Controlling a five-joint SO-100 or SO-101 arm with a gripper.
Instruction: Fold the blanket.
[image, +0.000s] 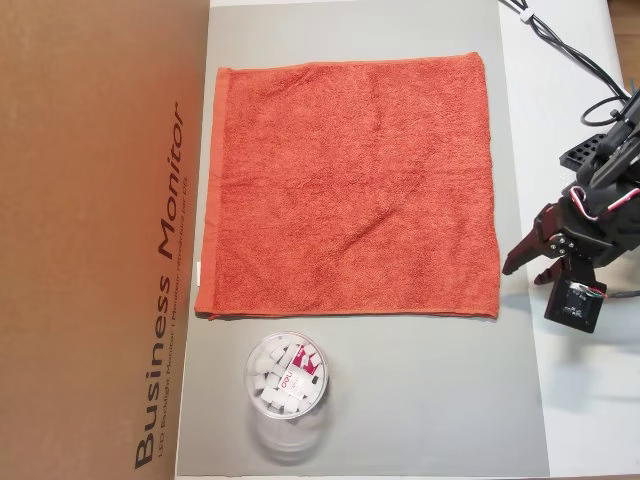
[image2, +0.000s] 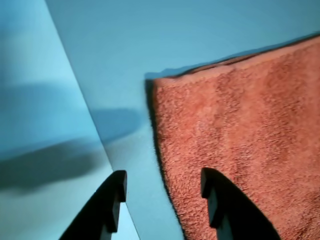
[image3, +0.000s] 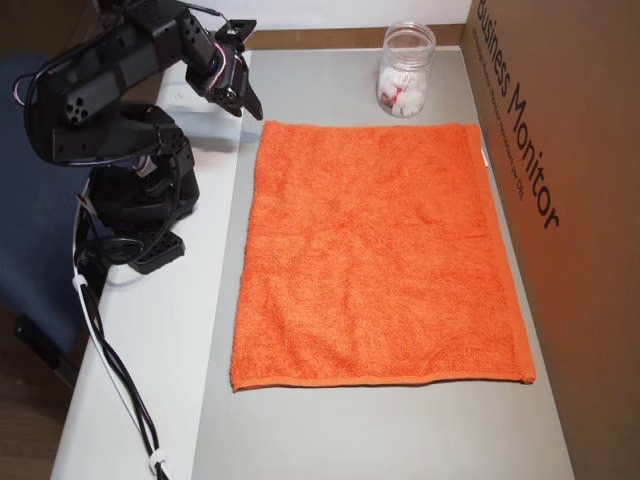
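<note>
The blanket (image: 350, 190) is an orange-red terry towel lying spread flat on a grey mat (image: 400, 400), with a small white tag (image: 198, 272) on its left hem. In the other overhead view the blanket (image3: 380, 250) fills the mat's middle. My gripper (image: 527, 267) hovers just off the blanket's lower right corner, open and holding nothing. The wrist view shows that blanket (image2: 240, 130) corner from close up. There my gripper (image2: 162, 197) straddles the side hem, one fingertip (image2: 216, 197) over the cloth and the other over bare mat.
A clear jar (image: 285, 375) of white pieces stands on the mat below the blanket; the jar (image3: 405, 70) sits at the top in the other overhead view. A brown cardboard box (image: 100, 240) borders the mat's left side. Cables (image: 570, 50) trail near the arm's base (image3: 135, 200).
</note>
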